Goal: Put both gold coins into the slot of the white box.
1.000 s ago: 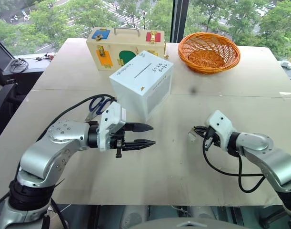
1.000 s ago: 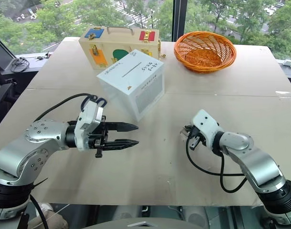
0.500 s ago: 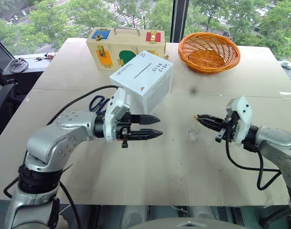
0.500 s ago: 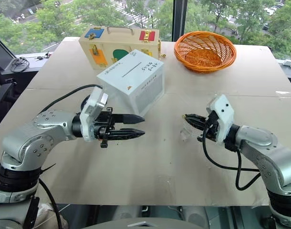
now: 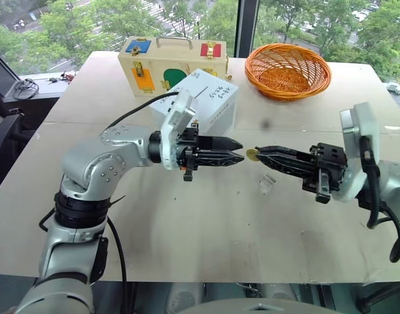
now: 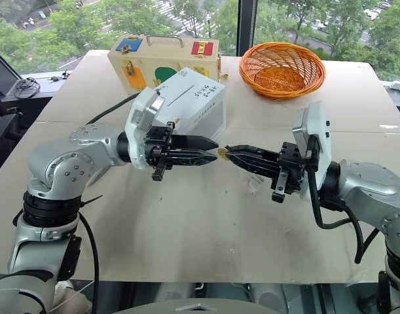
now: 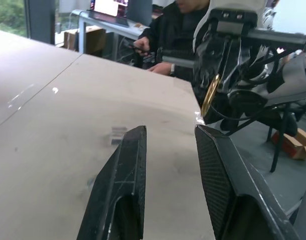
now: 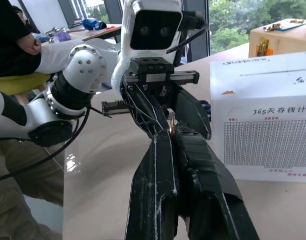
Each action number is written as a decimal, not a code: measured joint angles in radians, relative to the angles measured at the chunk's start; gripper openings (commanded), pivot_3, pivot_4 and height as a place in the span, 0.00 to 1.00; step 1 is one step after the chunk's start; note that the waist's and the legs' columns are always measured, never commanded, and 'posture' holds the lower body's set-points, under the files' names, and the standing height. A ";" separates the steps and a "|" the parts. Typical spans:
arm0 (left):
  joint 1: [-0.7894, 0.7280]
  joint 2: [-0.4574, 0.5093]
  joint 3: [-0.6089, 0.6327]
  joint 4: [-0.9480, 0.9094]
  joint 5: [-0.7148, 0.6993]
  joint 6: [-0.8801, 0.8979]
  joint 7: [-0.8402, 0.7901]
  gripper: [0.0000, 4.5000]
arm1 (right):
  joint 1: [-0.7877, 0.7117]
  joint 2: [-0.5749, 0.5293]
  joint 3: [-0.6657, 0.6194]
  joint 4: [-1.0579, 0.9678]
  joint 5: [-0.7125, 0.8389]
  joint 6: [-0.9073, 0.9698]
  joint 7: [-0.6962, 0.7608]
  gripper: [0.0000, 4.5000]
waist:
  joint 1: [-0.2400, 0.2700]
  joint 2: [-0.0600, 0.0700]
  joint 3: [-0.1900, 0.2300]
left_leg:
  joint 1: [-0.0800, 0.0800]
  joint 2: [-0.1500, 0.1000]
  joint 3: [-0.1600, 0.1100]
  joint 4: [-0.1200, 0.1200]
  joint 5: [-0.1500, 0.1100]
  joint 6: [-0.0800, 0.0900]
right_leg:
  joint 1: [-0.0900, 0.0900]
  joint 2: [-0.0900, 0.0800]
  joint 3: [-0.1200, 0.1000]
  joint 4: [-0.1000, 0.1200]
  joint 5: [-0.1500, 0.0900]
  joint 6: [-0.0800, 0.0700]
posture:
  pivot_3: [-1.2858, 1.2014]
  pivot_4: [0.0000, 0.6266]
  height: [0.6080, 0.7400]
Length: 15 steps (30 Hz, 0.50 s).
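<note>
white box [image 5: 209, 104] standing at the back of the table [image 5: 206, 229], slot up, behind the left gripper [image 5: 237, 152], whose jaws are partly parted and empty. right gripper [image 5: 260, 152] clamped shut on gold coin [image 5: 251, 154], held in mid-air tip to tip with the left. risk: coin slipping and dropping during a handover, pinched only at its edge.

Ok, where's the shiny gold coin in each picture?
Left eye view: the gold coin is mid-picture, pinched at the tip of the right gripper.
Right eye view: the coin sits just right of centre.
Left wrist view: the coin is upper right, seen edge-on.
Right wrist view: the coin is a small glint at centre.
Shared landmark: the left gripper, its tips facing the coin.
</note>
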<state>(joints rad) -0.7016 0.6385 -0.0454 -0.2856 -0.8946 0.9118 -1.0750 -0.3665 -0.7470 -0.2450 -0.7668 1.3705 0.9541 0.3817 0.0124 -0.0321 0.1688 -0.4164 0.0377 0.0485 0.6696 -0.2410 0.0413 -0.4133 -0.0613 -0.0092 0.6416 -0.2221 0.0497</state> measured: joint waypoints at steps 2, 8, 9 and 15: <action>-0.009 -0.001 0.000 0.001 -0.011 0.010 -0.007 0.34 | -0.007 -0.006 0.011 0.000 0.011 -0.005 -0.013 0.00 | -0.001 0.000 0.000 | 0.000 0.000 0.000 0.000 0.000 0.000 | 0.000 0.000 0.000 0.000 0.000 0.000 | 0.52 0.24 1.00; -0.025 -0.004 0.000 0.003 -0.038 0.042 -0.021 0.34 | -0.017 -0.031 0.045 0.001 0.022 -0.023 -0.038 0.00 | -0.001 0.000 0.000 | 0.000 0.000 0.000 0.000 0.000 0.000 | 0.000 0.000 0.000 0.000 0.000 0.000 | 0.52 0.24 1.00; -0.026 -0.005 0.000 0.004 -0.041 0.043 -0.021 0.34 | -0.017 -0.033 0.050 0.001 0.022 -0.024 -0.039 0.00 | 0.000 0.000 0.000 | 0.000 0.000 0.000 0.000 0.000 0.000 | 0.000 0.000 0.000 0.000 0.000 0.000 | 0.52 0.24 1.00; -0.029 -0.013 0.000 0.004 -0.053 0.046 -0.023 0.20 | -0.021 -0.038 0.064 0.001 0.030 -0.041 -0.044 0.00 | 0.000 0.000 0.000 | 0.000 0.000 0.000 0.000 0.000 0.000 | 0.000 0.000 0.000 0.000 0.000 0.000 | 0.52 0.24 1.00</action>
<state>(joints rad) -0.7302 0.6258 -0.0451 -0.2820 -0.9477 0.9580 -1.0981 -0.3874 -0.7847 -0.1811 -0.7657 1.4009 0.9130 0.3373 0.0122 -0.0321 0.1688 -0.4163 0.0381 0.0485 0.6696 -0.2410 0.0413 -0.4133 -0.0615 -0.0091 0.6415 -0.2222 0.0497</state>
